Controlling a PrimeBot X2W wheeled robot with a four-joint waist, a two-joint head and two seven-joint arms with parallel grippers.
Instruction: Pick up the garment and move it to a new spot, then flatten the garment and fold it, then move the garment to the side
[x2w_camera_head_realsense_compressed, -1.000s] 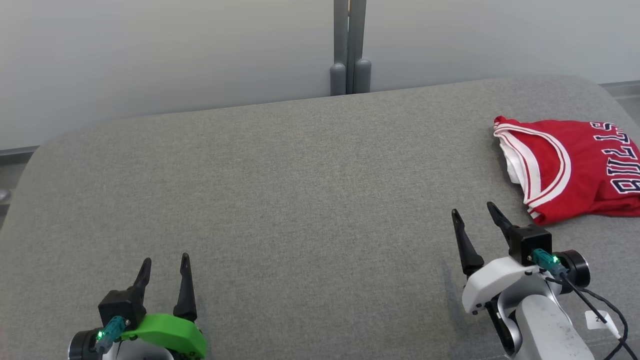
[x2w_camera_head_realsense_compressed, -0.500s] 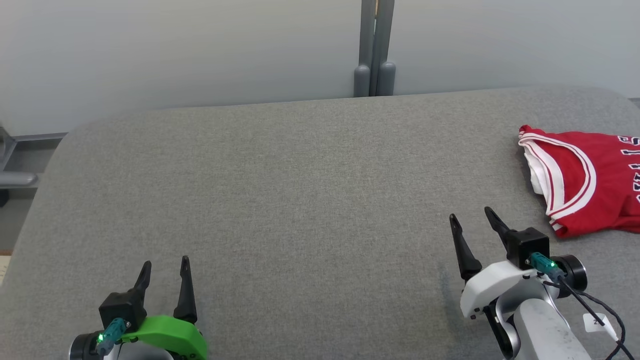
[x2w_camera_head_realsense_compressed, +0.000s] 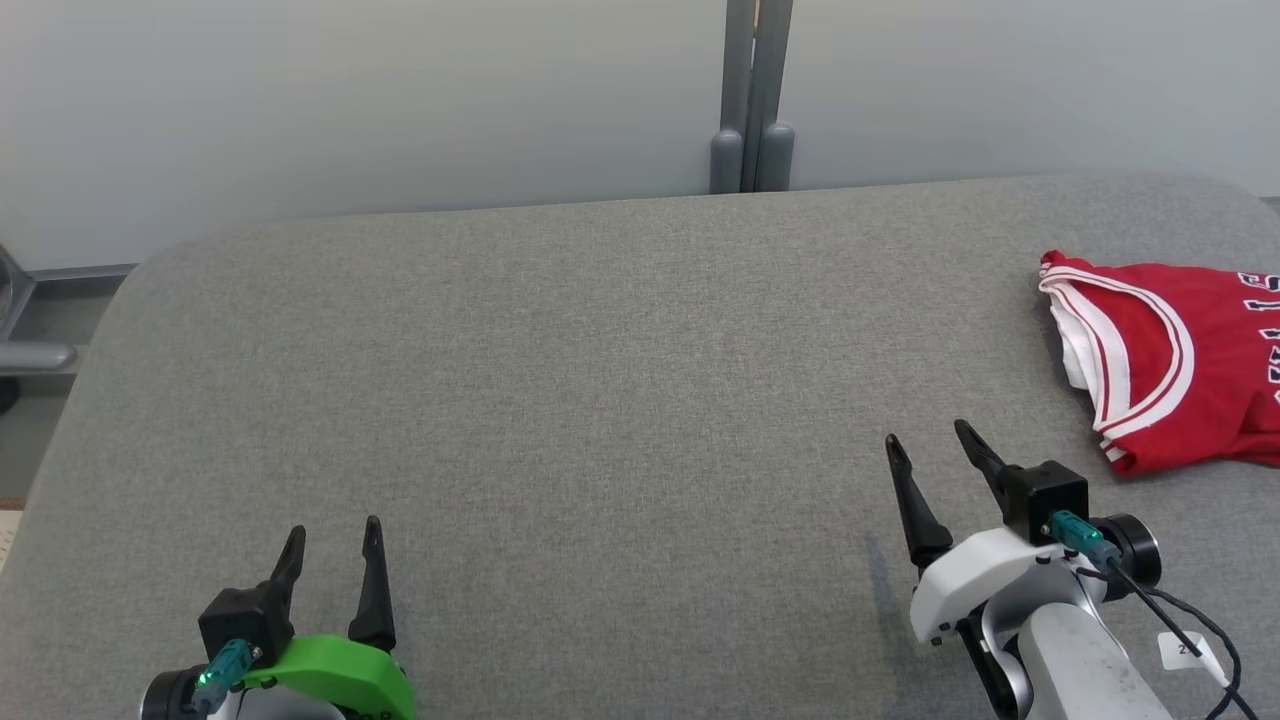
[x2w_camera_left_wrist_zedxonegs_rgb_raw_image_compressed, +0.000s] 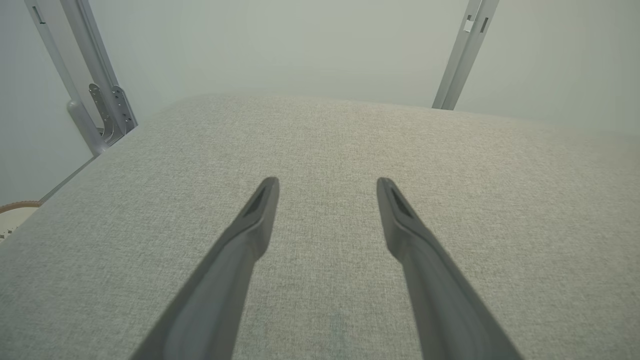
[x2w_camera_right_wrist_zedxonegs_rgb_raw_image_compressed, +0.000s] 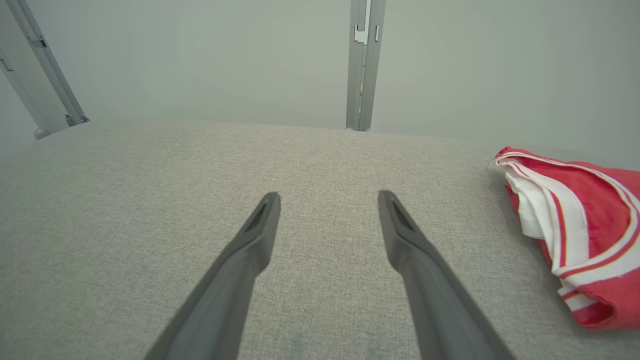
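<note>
The garment (x2w_camera_head_realsense_compressed: 1190, 360) is a red jersey with white trim and dark lettering, folded at the far right of the grey fabric surface (x2w_camera_head_realsense_compressed: 600, 400) and cut by the frame's edge. The right wrist view has the garment (x2w_camera_right_wrist_zedxonegs_rgb_raw_image_compressed: 580, 230) at its right side. My right gripper (x2w_camera_head_realsense_compressed: 925, 445) stands open a short way left of and nearer than the garment, touching nothing. Its fingers spread wide in the right wrist view, right gripper (x2w_camera_right_wrist_zedxonegs_rgb_raw_image_compressed: 328, 197). My left gripper (x2w_camera_head_realsense_compressed: 335, 530) is open at the lower left, far from the garment, also empty, left gripper (x2w_camera_left_wrist_zedxonegs_rgb_raw_image_compressed: 327, 182).
A grey metal post (x2w_camera_head_realsense_compressed: 752, 100) rises behind the surface against a pale wall. The surface's rounded left corner (x2w_camera_head_realsense_compressed: 130, 290) drops off to floor and metal framing (x2w_camera_head_realsense_compressed: 35, 355). Wide bare fabric lies between the two grippers.
The camera turned left early on, so the garment slid rightward in the picture. Since then the right gripper has edged slightly back and left. Both grippers stay open.
</note>
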